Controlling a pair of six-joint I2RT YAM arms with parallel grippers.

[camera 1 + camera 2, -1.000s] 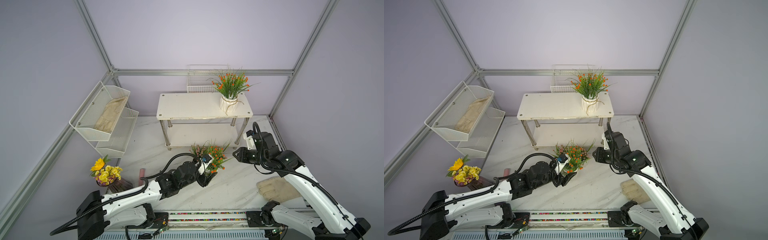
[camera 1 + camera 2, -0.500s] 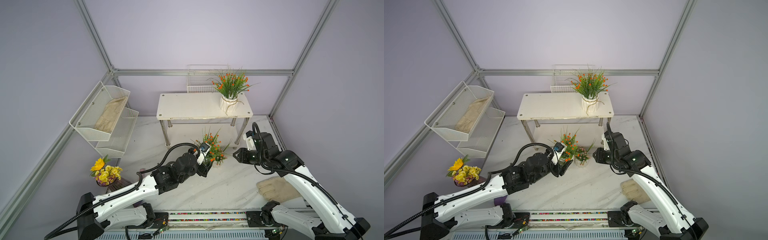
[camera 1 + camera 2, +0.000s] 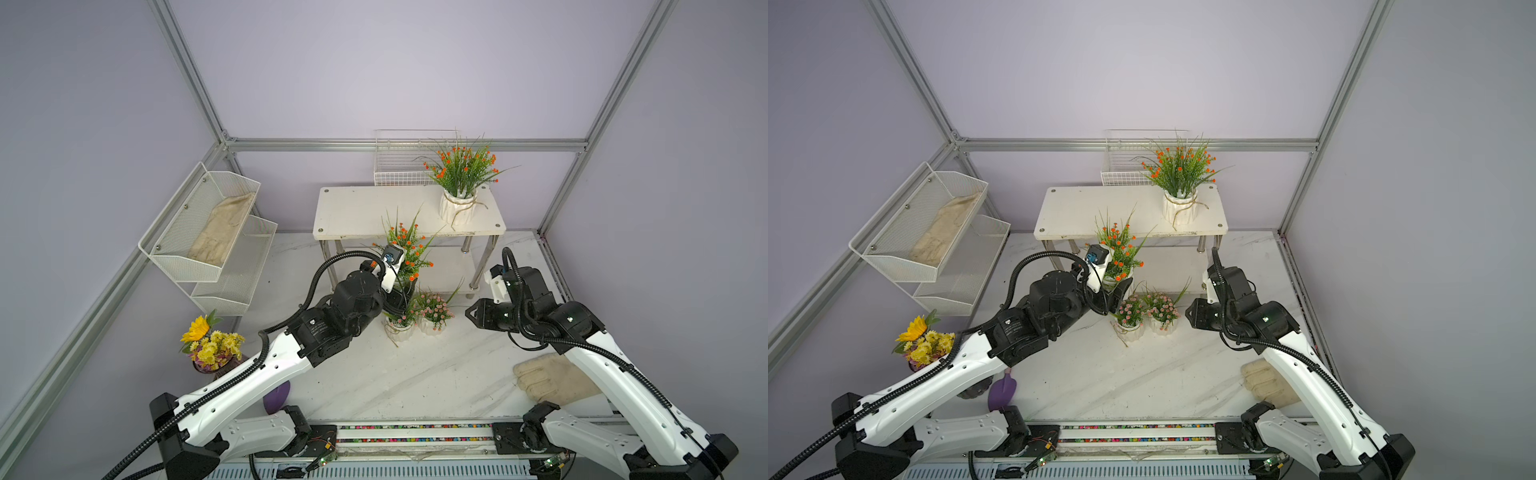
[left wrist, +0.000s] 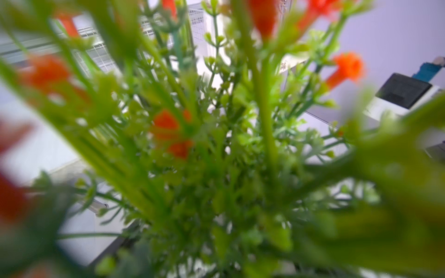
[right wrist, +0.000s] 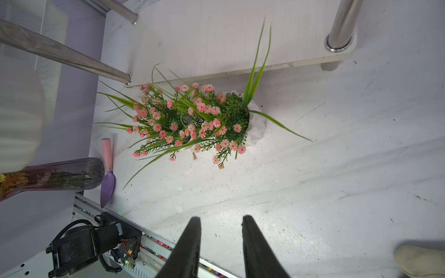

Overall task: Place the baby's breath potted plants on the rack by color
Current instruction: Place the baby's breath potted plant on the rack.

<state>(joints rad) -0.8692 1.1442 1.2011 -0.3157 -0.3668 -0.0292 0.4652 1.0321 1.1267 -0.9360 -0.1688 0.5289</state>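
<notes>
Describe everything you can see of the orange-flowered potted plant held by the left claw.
The orange-flowered potted plant has green plastic-looking sprays dotted with small orange blooms, rising from a white ribbed pot. It stands roughly upright, off the table, its pot gripped by the left claw, in front of the white two-tier rack.

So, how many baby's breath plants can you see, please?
4: one orange plant atop the rack, a second orange plant in the left gripper, two pink plants on the table.

- The left arm stretches toward the front of the rack; the left gripper has its jaws clamped on the raised orange plant by its pot.
- The right gripper hovers near the rack's right front leg, jaws slightly apart.
</notes>
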